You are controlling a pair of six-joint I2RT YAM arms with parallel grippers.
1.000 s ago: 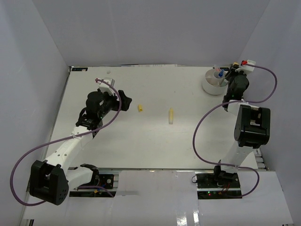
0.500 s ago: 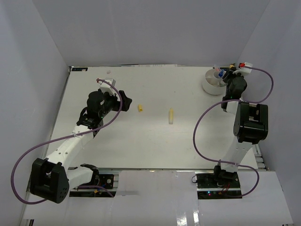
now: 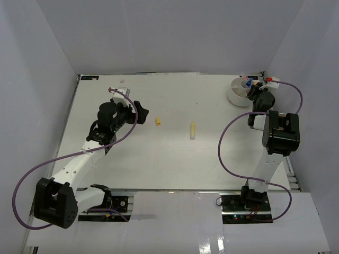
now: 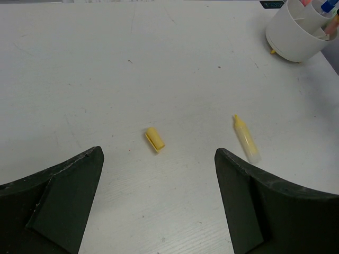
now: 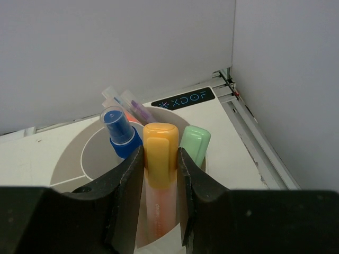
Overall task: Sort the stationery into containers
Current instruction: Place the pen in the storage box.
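Right end effector [image 5: 160, 174] grips an orange highlighter [image 5: 159, 159] upright over the white tub [image 3: 239, 92].
Released off-centre, it could catch the green highlighter [image 5: 195, 144] or blue-capped bottle [image 5: 117, 127]; left end effector [image 4: 159, 196] hangs open above the surface [image 4: 106, 79], near a yellow cap [image 4: 154, 139] and yellow pen [image 4: 246, 138].

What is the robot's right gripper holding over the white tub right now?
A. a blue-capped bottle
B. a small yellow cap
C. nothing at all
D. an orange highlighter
D: in the right wrist view the right gripper has its fingers closed on both sides of an orange highlighter, just above the white tub, with the blue-capped bottle and a green highlighter already standing inside.
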